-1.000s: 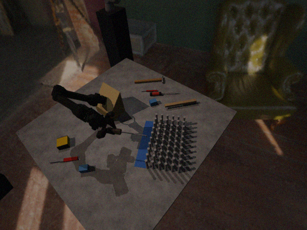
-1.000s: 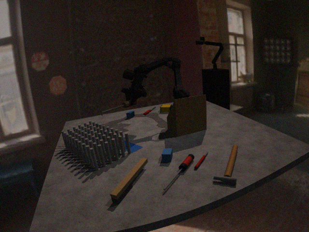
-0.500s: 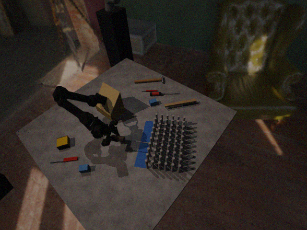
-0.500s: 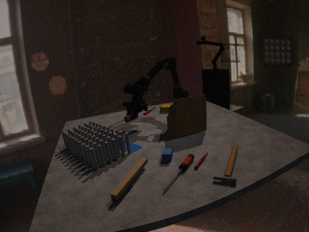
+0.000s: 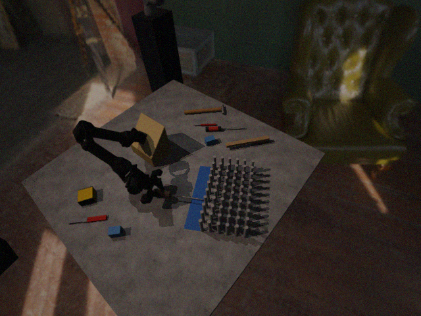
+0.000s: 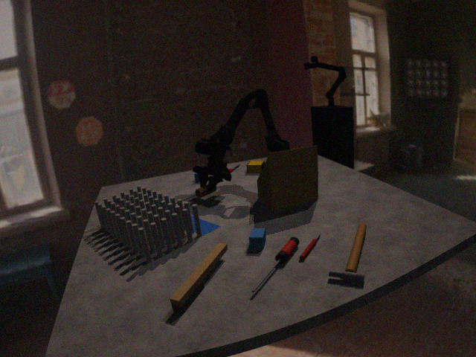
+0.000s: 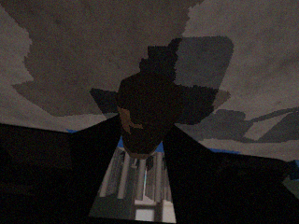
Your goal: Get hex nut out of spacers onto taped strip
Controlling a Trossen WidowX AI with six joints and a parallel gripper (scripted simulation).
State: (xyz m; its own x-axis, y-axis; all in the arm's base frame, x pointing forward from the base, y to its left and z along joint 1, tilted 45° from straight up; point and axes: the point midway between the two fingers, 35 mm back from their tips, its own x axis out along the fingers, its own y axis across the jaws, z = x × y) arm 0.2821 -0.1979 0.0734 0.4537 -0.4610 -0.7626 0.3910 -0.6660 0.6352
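My gripper [image 5: 164,197] [image 6: 204,189] [image 7: 144,121] is low over the table, just left of the blue taped strip [image 5: 195,214] [image 6: 207,226] [image 7: 161,147]. It is shut on a hook tool with a brown handle [image 7: 139,117] [image 6: 200,191]. The tool's thin metal rod [image 5: 190,199] lies across the strip and points at the field of standing grey spacers [image 5: 234,197] [image 6: 146,219] [image 7: 140,179]. The rod's tip is at the front row of the spacers. All the spacers stand upright. I cannot see the hex nut in any view.
A yellow wedge box [image 5: 151,137] [image 6: 288,176] stands by the arm's base. A hammer [image 5: 205,110] [image 6: 353,249], two red screwdrivers [image 5: 217,128] [image 6: 284,249], a blue cube [image 5: 210,139] [image 6: 256,239] and a wooden bar [image 5: 248,141] [image 6: 198,274] lie behind the field. A yellow cube [image 5: 85,195], a red screwdriver [image 5: 95,218] and a blue cube [image 5: 115,231] lie at the left.
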